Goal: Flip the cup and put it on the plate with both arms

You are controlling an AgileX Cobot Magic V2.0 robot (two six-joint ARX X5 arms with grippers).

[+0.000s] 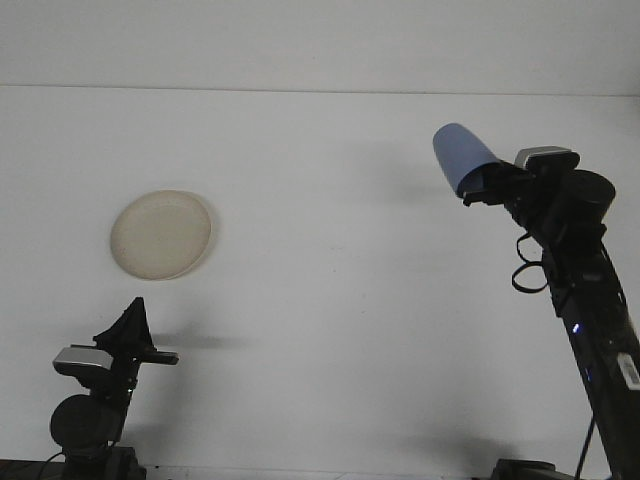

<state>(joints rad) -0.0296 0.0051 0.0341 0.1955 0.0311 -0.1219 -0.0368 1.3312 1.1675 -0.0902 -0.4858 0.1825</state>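
Blue plastic cup [461,155] held aloft at upper right, clamped at one end by right pincer [484,184], well above white table [330,300]. Tilted, body slanting up and to the left away from the pincer; which end is the mouth cannot be told from this view, nor whether anything sits inside. Right pincer closed on the cup, carried on a black arm rising from the lower right corner, with a grey camera block just behind the fingers and a looped cable below.

Cream round plate [161,234] lying flat on the table at left, nothing on it, well apart from the cup. Shallow rim showing along its lower right edge.

Left pincer [131,322] low at bottom left, near the plate but not touching it, pointing upward. Fingers drawn together to a point, holding nothing. Faint shadow stretching right of it across the table.
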